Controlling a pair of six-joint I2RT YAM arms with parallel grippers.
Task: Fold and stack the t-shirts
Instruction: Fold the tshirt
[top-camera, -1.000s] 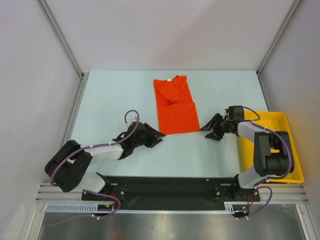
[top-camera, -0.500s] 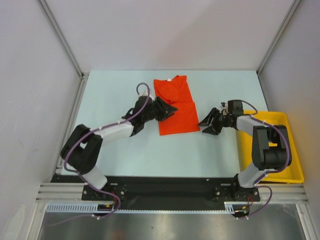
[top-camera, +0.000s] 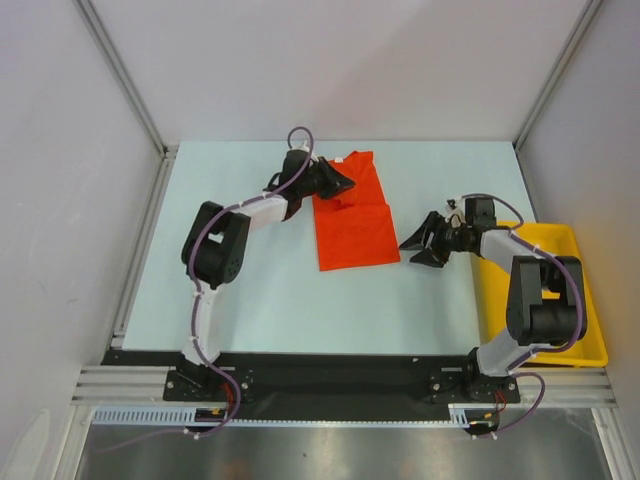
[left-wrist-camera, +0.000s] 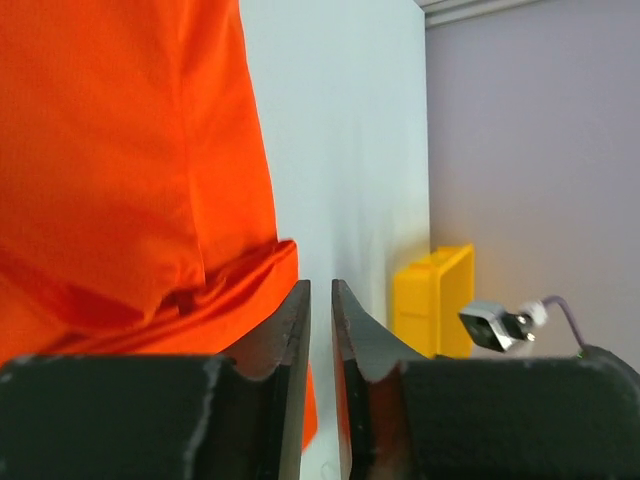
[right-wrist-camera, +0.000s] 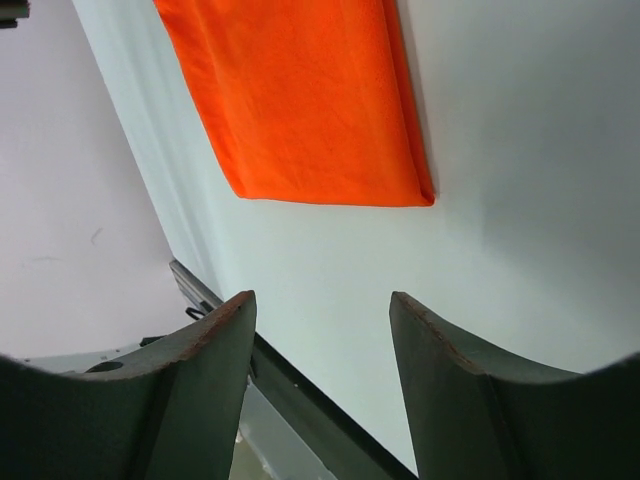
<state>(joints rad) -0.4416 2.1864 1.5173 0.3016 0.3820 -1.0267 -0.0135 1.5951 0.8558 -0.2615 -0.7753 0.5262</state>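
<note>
Counter carries your folded plain orange-red cloth t-shirt, far middle. Your left pincer at its far-left edge: narrow slit, grip on cloth cannot be told. Your right pincer hangs spread beside it

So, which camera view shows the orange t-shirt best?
The top external view: it shows nearly the whole t-shirt, folded into a long strip, with the left gripper at its far end. The left wrist view shows only a close patch of cloth with a fold; the right wrist view shows only its near end.
</note>
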